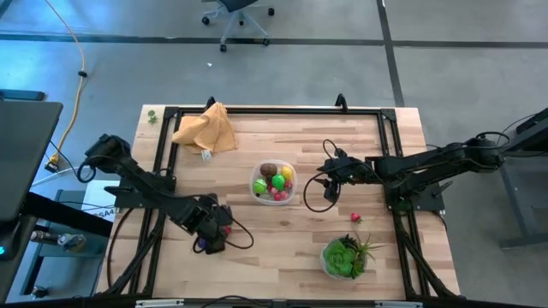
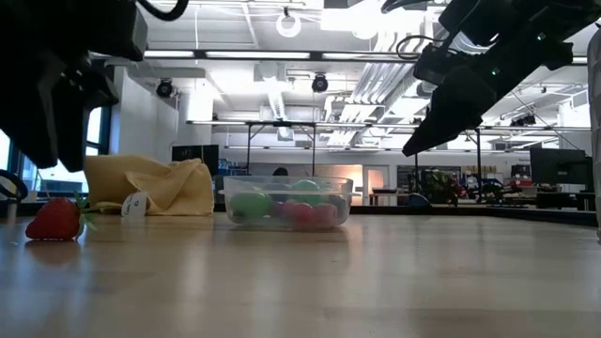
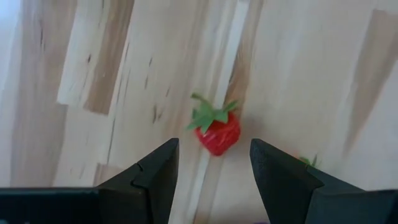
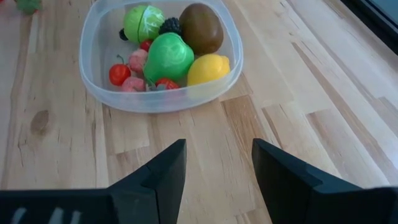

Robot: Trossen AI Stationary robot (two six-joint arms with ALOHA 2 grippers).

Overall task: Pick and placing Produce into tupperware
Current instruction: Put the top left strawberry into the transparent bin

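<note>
The clear round tupperware [image 1: 272, 181] [image 4: 93, 74] stands mid-table and holds several toy produce pieces: green ones, a brown kiwi [image 4: 201, 27], a yellow lemon [image 4: 208, 67] and red berries. A red strawberry [image 3: 217, 132] [image 2: 56, 219] lies on the wood near the table's front left. My left gripper [image 3: 214, 168] [image 1: 211, 231] hangs open just above it, pointing steeply down, with a finger to either side and clear of it. My right gripper [image 4: 217, 168] [image 1: 329, 176] waits open in the air to the right of the tupperware, slanting down toward it.
An orange-tan cloth [image 1: 207, 128] lies bunched at the far left. A leafy green plant [image 1: 347, 255] stands at the near right, with a small red piece [image 1: 355, 217] on the wood beside it. A black frame rail [image 1: 274, 111] borders the table.
</note>
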